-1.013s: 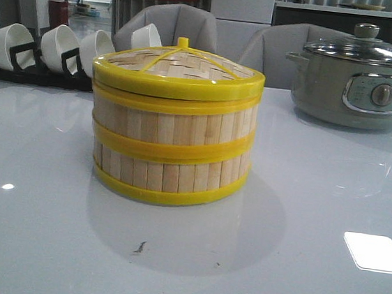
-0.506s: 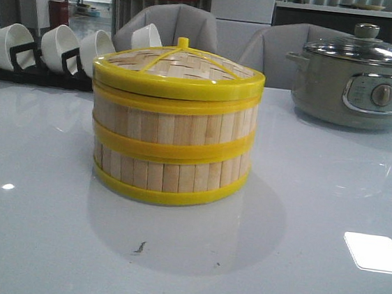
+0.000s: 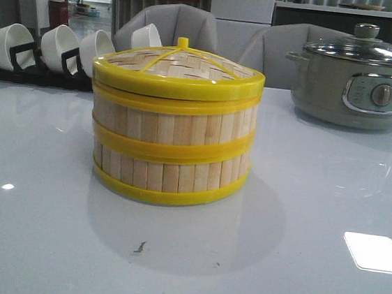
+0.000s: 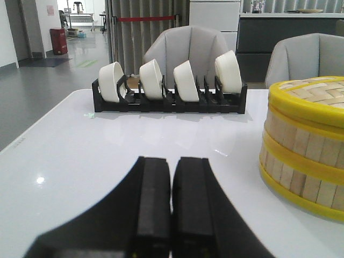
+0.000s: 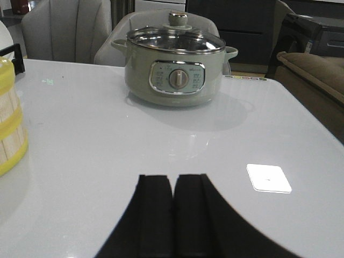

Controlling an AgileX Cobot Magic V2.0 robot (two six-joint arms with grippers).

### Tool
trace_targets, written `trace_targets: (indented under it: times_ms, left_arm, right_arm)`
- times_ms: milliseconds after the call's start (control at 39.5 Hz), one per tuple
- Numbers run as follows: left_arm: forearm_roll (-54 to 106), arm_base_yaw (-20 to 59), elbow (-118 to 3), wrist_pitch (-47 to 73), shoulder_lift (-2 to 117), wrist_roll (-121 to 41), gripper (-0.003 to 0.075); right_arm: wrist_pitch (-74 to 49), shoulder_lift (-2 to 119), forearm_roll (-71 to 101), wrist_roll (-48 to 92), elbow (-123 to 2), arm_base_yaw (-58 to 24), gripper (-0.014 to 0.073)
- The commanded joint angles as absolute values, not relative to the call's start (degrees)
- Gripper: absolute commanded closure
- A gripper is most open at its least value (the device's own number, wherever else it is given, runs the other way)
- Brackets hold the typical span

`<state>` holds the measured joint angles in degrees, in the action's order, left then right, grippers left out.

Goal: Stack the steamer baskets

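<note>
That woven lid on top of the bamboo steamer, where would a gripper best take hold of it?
Probably by the small yellow knob at the centre of the lid, coming straight down from above. The lid is broad and lies flat across the stacked steamer baskets; the knob alone sticks up.

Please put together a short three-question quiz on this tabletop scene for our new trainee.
1. True or false: the two steamer baskets stand one on the other, with the lid on top.
2. How many white bowls sit in the black rack? A) two B) four C) six
3. Fill in: the left claw and the right claw are both ____, holding nothing.

Key
1. True: one ring of bamboo slats rests on the other, and the woven lid with its knob caps the stack.
2. B: the left wrist view shows four.
3. Shut: in each wrist view the fingers meet, and neither touches the stack or the green pot.
</note>
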<state>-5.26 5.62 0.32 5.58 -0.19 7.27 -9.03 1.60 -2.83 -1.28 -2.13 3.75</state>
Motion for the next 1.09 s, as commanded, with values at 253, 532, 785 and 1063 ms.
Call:
trace_targets:
  times_ms: [253, 532, 785, 1063]
  left_arm:
    - [-4.75, 5.47, 0.36, 0.77, -0.99, 7.01, 0.0632]
    - [-4.75, 5.47, 0.36, 0.77, -0.99, 7.01, 0.0632]
    - [-4.75, 5.47, 0.36, 0.77, -0.99, 7.01, 0.0632]
    - [-4.75, 5.47, 0.36, 0.77, -0.99, 7.01, 0.0632]
  right_arm:
    - [-2.79, -1.82, -2.83, -1.00, 0.85, 3.99, 0.0574]
    - [-3.43, -1.77, -2.83, -1.00, 0.85, 3.99, 0.0574]
    - [-3.43, -1.77, -2.83, -1.00, 0.85, 3.99, 0.0574]
    - [-3.43, -1.77, -2.83, -1.00, 0.85, 3.99, 0.0574]
